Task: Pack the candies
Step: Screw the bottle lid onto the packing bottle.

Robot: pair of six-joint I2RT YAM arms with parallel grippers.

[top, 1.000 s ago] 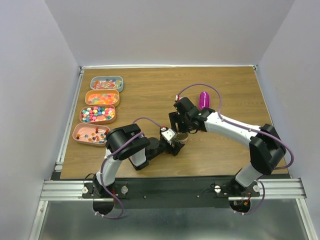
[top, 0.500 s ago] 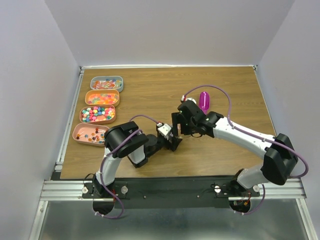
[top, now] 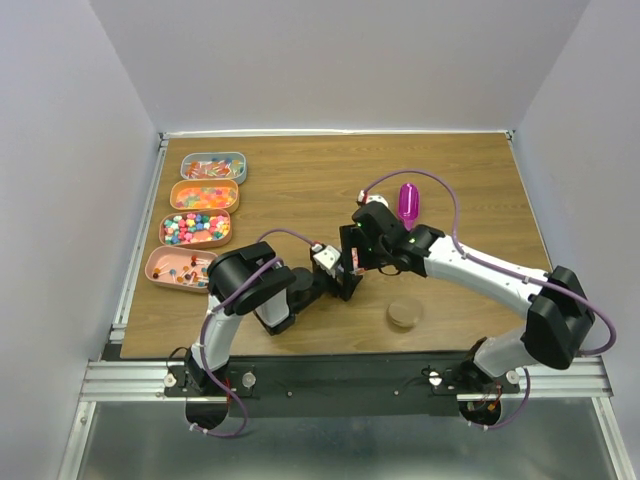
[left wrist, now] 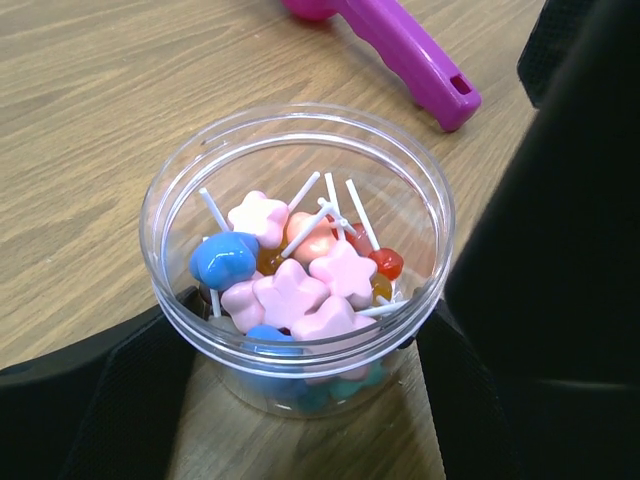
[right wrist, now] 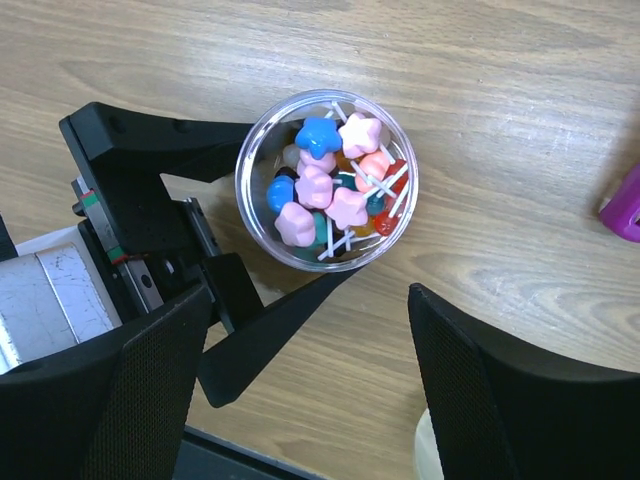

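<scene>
- I read the left fingers (right wrist: 160,135) as opening around a clear round jar (right wrist: 327,180). One finger lies near its wall on each side, and the mouth of the jar is uncovered.
- The right fingers (right wrist: 500,390) are released. They stand spread wide above the jar with nothing between them.
- The candies (left wrist: 290,290) inside the jar are star-shaped and rounded lollipops in pink, blue, orange and red. Their white sticks point up at various angles, and they fill the lower part of the jar.
- More candies lie in four oval trays (top: 162,230) lined up along the left edge of the worktop (top: 300,170), one kind per tray.
- In the top view the jar is near the middle of the worktop, somewhat toward the near edge. Both wrists cover it there, so I cannot tell whether its base rests on the wood or hangs just above it.
- A round cream lid (top: 405,314) lies flat on the worktop, to the right of the jar and closer to the near edge. It is apart from both sets of fingers.
- A magenta scoop (top: 408,200) lies beyond the jar toward the far edge, right of centre. In the left wrist view its handle end points to the right of the jar without touching it.
</scene>
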